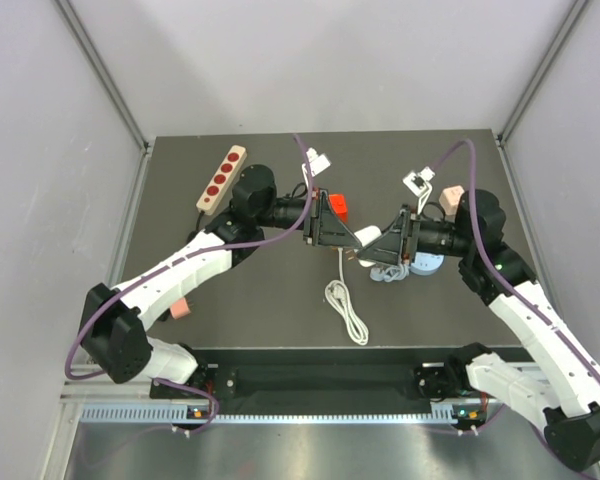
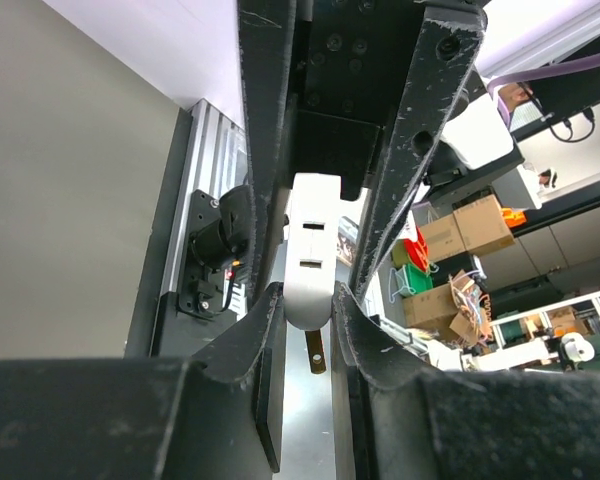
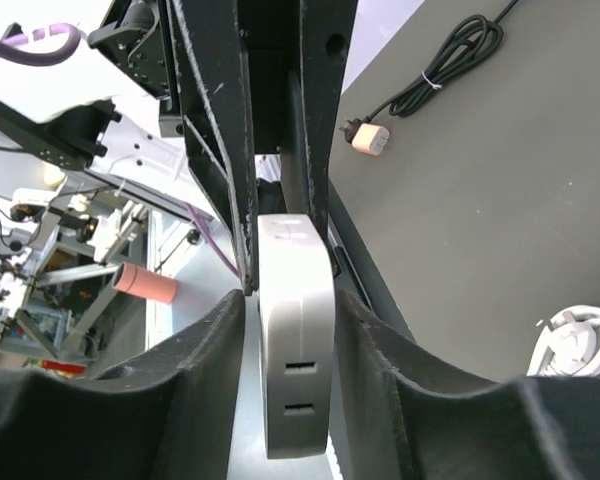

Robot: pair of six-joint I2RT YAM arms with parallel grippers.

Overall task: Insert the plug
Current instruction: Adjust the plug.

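Observation:
The plug (image 1: pixel 338 208), a small red cube, shows only in the top view, just past my left gripper (image 1: pixel 348 240), and I cannot tell whether they touch. A white adapter block (image 3: pixel 298 340) with two slots on its side spans the gap between both grippers. My right gripper (image 3: pixel 292 300) is closing on its flanks. The block's rounded end (image 2: pixel 309 300) sits pinched between my left gripper's (image 2: pixel 307 295) fingertips. From that end a brass prong (image 2: pixel 318 352) points toward the left wrist camera. The two grippers meet tip to tip over the table's middle.
A beige power strip (image 1: pixel 221 178) with red sockets lies at the back left of the dark table (image 1: pixel 260 290). A coiled white cable (image 1: pixel 348 305) rests in front of the grippers. A pale pink plug lies at the back right.

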